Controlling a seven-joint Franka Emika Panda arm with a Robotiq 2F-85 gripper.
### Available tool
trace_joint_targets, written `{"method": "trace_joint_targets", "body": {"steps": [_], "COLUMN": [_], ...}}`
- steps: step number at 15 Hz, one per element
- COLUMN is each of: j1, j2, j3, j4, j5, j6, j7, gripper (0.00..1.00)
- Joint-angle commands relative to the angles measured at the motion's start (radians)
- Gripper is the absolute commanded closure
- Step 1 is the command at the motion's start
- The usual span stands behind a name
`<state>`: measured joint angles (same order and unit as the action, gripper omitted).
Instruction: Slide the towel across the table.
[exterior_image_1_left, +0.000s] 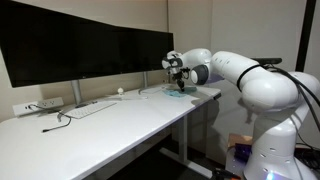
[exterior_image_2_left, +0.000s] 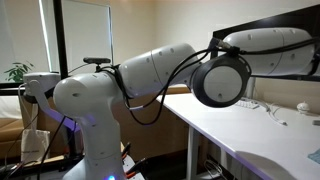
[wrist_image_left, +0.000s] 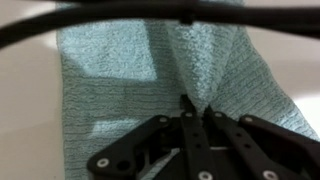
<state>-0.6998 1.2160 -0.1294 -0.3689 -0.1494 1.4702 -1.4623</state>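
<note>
The towel (wrist_image_left: 100, 90) lay on the white table (exterior_image_1_left: 120, 125), toward its right end and just in front of the right edge of the monitors (exterior_image_1_left: 80, 45). In the wrist view it filled nearly the whole picture, with bare tabletop showing on both sides. The cloth rose in 1 tented crease that ran up to the gripper (wrist_image_left: 186, 110). Its jaws were nearly closed, and that fold seemed to be nipped between the tips.

To my eye the hold was the weak point. A pinch on so little thin fabric could slip free once the arm pulled, leaving the towel behind. If the tips rode too high, the cloth would likely lift and bunch instead of sliding flat. The towel also sat close to the table's right edge, so a drag that way might pull it over. Farther left, a loose cable (exterior_image_1_left: 60, 115) lay on the top and could catch the cloth.

I saw 0 containers on the table, so nothing was held in any.
</note>
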Motion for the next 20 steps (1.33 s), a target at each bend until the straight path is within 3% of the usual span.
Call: {"method": "trace_joint_targets", "body": {"steps": [1, 7, 20], "j1": [0.055, 0.164, 0.276], "j2": [-0.023, -0.028, -0.029], "j3": [0.019, 0.024, 0.012], "j4": [-0.04, -0.046, -0.04], "j5": [0.013, 0.009, -0.01], "j6": [-0.02, -0.074, -0.184], "j7": [-0.048, -0.153, -0.366], "gripper": [0.91, 0.91, 0.91]}}
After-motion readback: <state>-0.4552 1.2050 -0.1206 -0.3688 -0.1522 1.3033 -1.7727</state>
